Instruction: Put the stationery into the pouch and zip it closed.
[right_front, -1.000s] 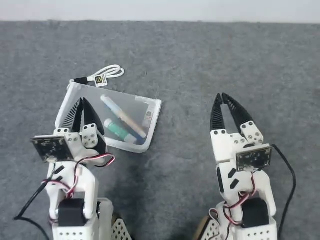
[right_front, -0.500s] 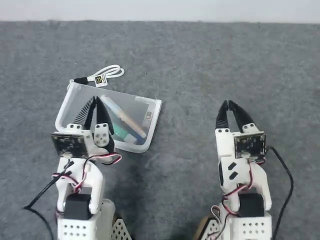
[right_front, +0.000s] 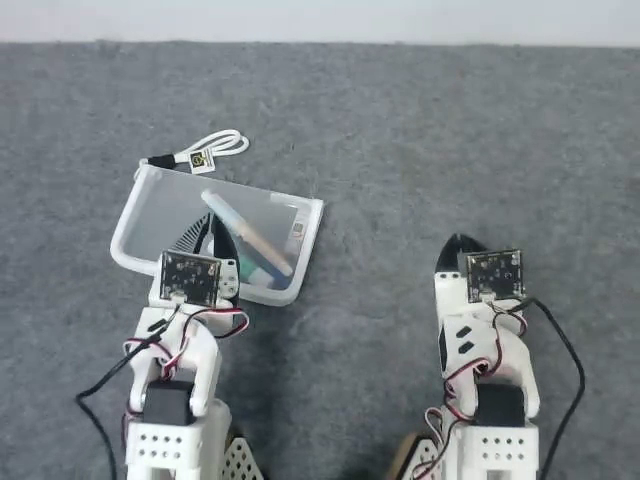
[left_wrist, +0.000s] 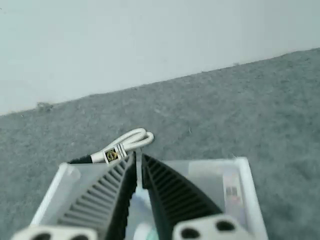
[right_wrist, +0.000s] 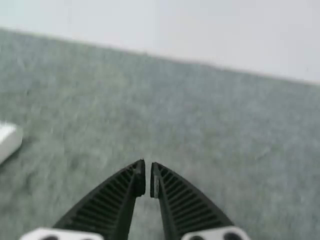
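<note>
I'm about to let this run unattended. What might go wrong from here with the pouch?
1. The shut left gripper hangs over the pouch; coming down, it might press the pens inside or shove the pouch across the carpet.
2. Whether it is zipped fully shut cannot be told; if not, a tug may spill them.
3. The thin white cord at its far corner lies flat, probably hard to pinch.
</note>
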